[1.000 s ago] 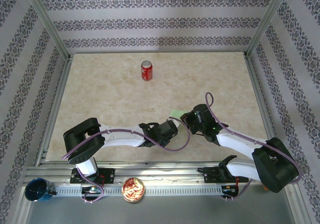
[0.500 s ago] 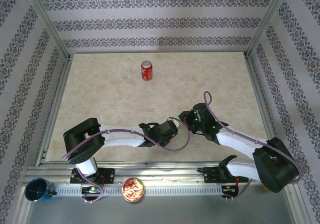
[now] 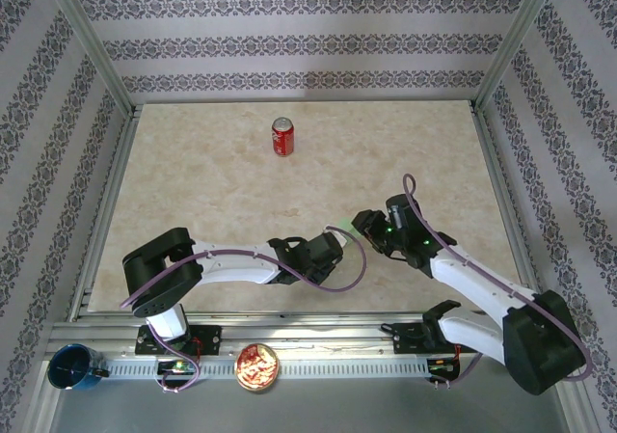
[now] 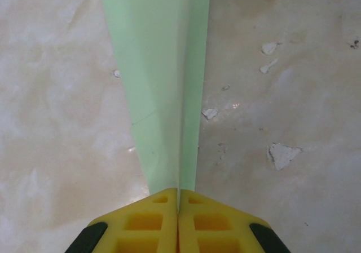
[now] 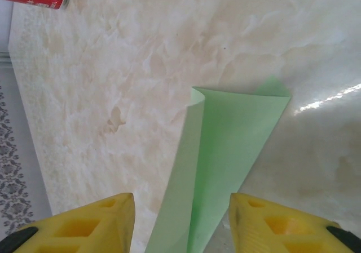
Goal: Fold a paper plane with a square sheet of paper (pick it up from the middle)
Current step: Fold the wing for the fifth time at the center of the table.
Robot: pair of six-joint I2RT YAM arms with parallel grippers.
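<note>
Top external view: the left gripper [image 3: 337,238] and the right gripper [image 3: 363,225] meet near the front of the table [image 3: 193,182]. A bit of the square sheet of paper [image 3: 339,228] peeks out between them. A red can [image 3: 281,136] stands far away.

Left wrist view: the left fingers [image 4: 152,219] are pressed together on the paper, which is bent over into layers.

Right wrist view: the right claw is apart, with the paper between its fingers, not squeezed.

This looks like a late fold. Next, the bend probably needs pressing flat into a sharp line.
</note>
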